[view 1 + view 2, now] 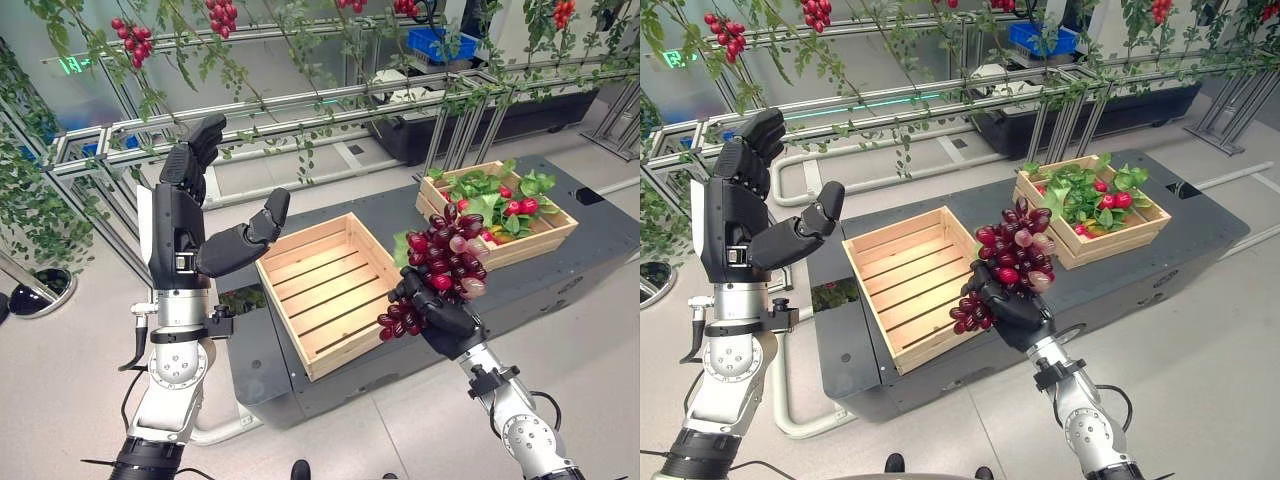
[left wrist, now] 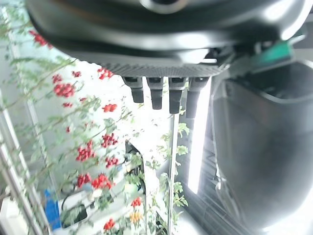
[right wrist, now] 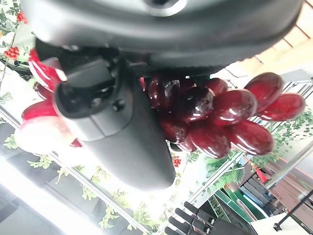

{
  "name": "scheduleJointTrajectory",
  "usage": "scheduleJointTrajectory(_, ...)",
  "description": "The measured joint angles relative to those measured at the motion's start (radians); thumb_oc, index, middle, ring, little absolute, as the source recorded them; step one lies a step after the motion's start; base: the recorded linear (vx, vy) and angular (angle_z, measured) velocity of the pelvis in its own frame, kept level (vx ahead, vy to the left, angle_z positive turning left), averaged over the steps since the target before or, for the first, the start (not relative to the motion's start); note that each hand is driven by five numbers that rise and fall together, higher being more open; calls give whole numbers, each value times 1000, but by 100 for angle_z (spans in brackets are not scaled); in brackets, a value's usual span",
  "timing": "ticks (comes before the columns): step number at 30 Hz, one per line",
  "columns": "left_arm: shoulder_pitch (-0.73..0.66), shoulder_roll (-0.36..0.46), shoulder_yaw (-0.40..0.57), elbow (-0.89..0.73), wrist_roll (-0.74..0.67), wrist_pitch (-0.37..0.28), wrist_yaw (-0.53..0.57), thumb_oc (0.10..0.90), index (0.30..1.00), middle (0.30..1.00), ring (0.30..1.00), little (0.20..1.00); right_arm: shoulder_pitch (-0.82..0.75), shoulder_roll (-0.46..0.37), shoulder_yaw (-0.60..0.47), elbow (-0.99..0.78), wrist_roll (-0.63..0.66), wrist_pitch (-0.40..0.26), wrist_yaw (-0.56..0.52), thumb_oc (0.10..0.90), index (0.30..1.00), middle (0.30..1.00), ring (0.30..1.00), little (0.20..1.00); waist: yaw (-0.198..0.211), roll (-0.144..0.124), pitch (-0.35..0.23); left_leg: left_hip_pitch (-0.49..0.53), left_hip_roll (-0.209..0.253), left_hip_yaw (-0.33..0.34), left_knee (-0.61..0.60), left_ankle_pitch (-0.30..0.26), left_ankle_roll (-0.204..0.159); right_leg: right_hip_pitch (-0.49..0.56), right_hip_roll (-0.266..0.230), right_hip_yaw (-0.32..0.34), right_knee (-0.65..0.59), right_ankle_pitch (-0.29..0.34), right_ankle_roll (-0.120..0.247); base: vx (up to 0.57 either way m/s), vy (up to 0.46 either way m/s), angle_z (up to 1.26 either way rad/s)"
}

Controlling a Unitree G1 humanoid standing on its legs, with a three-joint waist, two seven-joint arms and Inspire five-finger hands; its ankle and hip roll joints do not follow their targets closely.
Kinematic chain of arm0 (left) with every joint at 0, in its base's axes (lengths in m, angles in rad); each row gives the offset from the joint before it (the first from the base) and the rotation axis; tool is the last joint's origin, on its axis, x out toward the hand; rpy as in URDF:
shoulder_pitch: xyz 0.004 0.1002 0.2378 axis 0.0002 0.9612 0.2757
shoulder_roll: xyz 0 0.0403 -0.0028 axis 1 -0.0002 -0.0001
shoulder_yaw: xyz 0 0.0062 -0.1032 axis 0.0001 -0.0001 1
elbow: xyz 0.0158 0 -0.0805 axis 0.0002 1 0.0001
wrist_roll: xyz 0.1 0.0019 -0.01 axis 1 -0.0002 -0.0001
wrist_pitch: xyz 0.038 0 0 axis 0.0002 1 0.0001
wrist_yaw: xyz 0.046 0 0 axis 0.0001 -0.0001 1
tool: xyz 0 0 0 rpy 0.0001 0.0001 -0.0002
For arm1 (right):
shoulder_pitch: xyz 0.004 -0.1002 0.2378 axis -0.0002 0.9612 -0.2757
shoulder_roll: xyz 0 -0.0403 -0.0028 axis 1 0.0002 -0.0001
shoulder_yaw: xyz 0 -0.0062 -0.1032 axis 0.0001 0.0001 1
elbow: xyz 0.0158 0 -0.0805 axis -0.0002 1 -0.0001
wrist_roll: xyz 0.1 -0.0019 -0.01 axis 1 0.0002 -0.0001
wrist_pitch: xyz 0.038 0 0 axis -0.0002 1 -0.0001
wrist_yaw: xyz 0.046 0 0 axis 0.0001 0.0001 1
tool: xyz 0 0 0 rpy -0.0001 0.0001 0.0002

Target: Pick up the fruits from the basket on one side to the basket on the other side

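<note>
The right hand's point(image 1: 447, 318) fingers are mostly hidden behind the grape bunch point(image 1: 445, 262) they wrap. Leaves point(image 1: 490, 195) cover much of the fruit in the crate point(image 1: 545, 238) at the tabletop's point(image 1: 590, 262) far right, so its count cannot be told.

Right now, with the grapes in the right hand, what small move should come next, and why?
Probably carry the right hand toward the robot's right and lower it over the crate of fruit and leaves. The hand is shut on the grape bunch, held above the gap between the empty crate and the crate of fruit and leaves.
</note>
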Motion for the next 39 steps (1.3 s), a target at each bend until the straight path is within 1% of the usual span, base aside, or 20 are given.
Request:
scheduleJointTrajectory(3,0,-1,-16,19,-10,0,-5,800,900,900,900,900,-1,-4,1,1,-49,-7,0,400,300,300,300,300,6,-1,1,20,-6,-58,0,-17,-6,1,1,37,0,1,1,-8,211,-45)
scheduleJointTrajectory(5,1,-10,-30,19,-27,0,-9,800,900,900,900,900,-3,-12,2,1,-66,-21,0,400,300,300,300,300,16,-3,2,38,-21,-136,0,-35,0,-8,-10,96,2,11,14,-32,287,-72)
scheduleJointTrajectory(8,0,-41,-30,20,-48,0,-13,800,900,900,900,900,-21,-12,17,0,-66,-25,0,400,300,300,300,300,25,-11,10,56,-53,-170,16,-61,21,-11,-39,163,3,22,37,-68,334,-85)
scheduleJointTrajectory(9,0,-43,-31,23,-61,1,-25,800,900,900,900,900,-39,-9,22,0,-67,-25,0,400,300,300,300,300,27,-7,18,73,-61,-167,10,-72,15,-14,-49,158,3,31,49,-73,310,-75)
scheduleJointTrajectory(11,-4,-45,-41,27,-88,3,-48,800,900,900,900,900,-46,13,22,-2,-68,-39,-10,400,300,300,300,300,15,-16,25,89,-91,-135,13,-78,34,-19,-78,160,5,43,67,-129,448,-60)
scheduleJointTrajectory(17,-32,-45,-84,69,-164,4,-109,800,900,900,900,900,-73,40,18,-19,-68,-86,-17,400,300,300,300,300,13,-28,89,90,-169,-73,70,-105,94,-85,-132,183,81,58,92,-136,310,-65)
scheduleJointTrajectory(20,-41,-44,-93,86,-195,24,-142,800,900,900,900,900,-80,42,17,-39,-63,-87,-17,400,300,300,300,300,1,-46,105,84,-199,-40,80,-109,107,-113,-153,187,77,81,101,-162,116,-66)
scheduleJointTrajectory(22,-48,-41,-99,99,-211,39,-165,800,900,900,900,900,-106,43,20,-41,-36,-87,-13,400,300,300,300,300,16,-56,119,71,-197,22,98,-115,120,-151,-147,128,83,137,103,-167,63,-92)
scheduleJointTrajectory(24,-58,-41,-103,115,-228,45,-177,800,900,900,900,900,-139,46,22,-42,-8,-88,-11,400,300,300,300,300,21,-57,141,62,-194,50,119,-128,132,-175,-137,83,89,179,83,-153,30,-84)
scheduleJointTrajectory(25,-59,-42,-106,118,-229,47,-182,800,900,900,900,900,-154,46,22,-42,16,-90,-5,400,300,300,300,300,20,-50,148,41,-184,74,130,-135,139,-190,-123,50,74,223,85,-182,-20,-69)
scheduleJointTrajectory(26,-58,-49,-108,122,-229,48,-190,800,900,900,900,900,-158,44,22,-42,17,-100,-4,400,300,300,300,300,20,-31,156,40,-164,91,125,-131,139,-205,-108,33,115,207,73,-180,-56,-66)
scheduleJointTrajectory(27,-57,-62,-111,118,-228,52,-194,800,900,900,900,900,-161,32,24,-42,17,-109,-4,400,300,300,300,300,26,5,158,46,-120,125,116,-111,125,-245,-73,-24,258,132,0,-157,-91,-45)
scheduleJointTrajectory(29,-62,-59,-109,94,-228,58,-186,800,900,900,900,900,-176,18,30,-48,17,-109,-3,400,300,300,300,300,47,34,166,42,-57,180,101,-92,102,-290,-44,-97,478,16,-35,-111,-145,-47)
scheduleJointTrajectory(30,-62,-55,-108,75,-228,59,-184,800,900,900,900,900,-176,14,32,-53,17,-108,2,400,300,300,300,300,65,27,164,45,-30,225,97,-85,85,-269,-50,-133,532,-55,-43,-92,-197,-41)
scheduleJointTrajectory(32,-58,-53,-100,56,-227,59,-172,800,900,900,900,900,-177,20,49,-53,26,-108,38,400,300,300,300,300,98,21,160,50,17,317,92,-71,59,-212,-103,-242,569,-133,-53,-66,-281,-50)
scheduleJointTrajectory(33,-58,-48,-95,55,-227,59,-162,800,900,900,900,900,-180,35,66,-54,29,-104,58,400,300,300,300,300,130,4,151,52,28,346,94,-68,37,-188,-140,-286,534,-167,-65,-55,-305,-79)
scheduleJointTrajectory(34,-56,-37,-87,56,-228,60,-156,800,900,900,900,900,-188,52,87,-54,31,-100,66,400,300,300,300,300,152,-17,143,51,24,356,100,-69,28,-168,-154,-292,465,-179,-58,-64,-317,-105)
scheduleJointTrajectory(35,-55,-35,-78,61,-228,67,-146,800,900,900,900,900,-206,67,119,-54,32,-88,70,400,300,300,300,300,170,-23,140,44,23,241,101,-72,34,-120,-99,-237,347,-158,-2,-77,-280,-82)
scheduleJointTrajectory(37,-56,-39,-90,62,-227,75,-145,800,900,900,900,900,-205,69,137,-67,34,-83,72,400,300,300,300,300,165,-17,132,46,27,173,112,-72,34,-83,-43,-196,237,-96,-30,-89,-360,-66)
scheduleJointTrajectory(39,-60,-50,-98,62,-226,78,-148,800,900,900,900,900,-206,72,125,-82,34,-83,72,400,300,300,300,300,153,-13,128,49,52,174,112,-72,30,-78,-8,-177,184,-72,-48,-75,-305,-57)
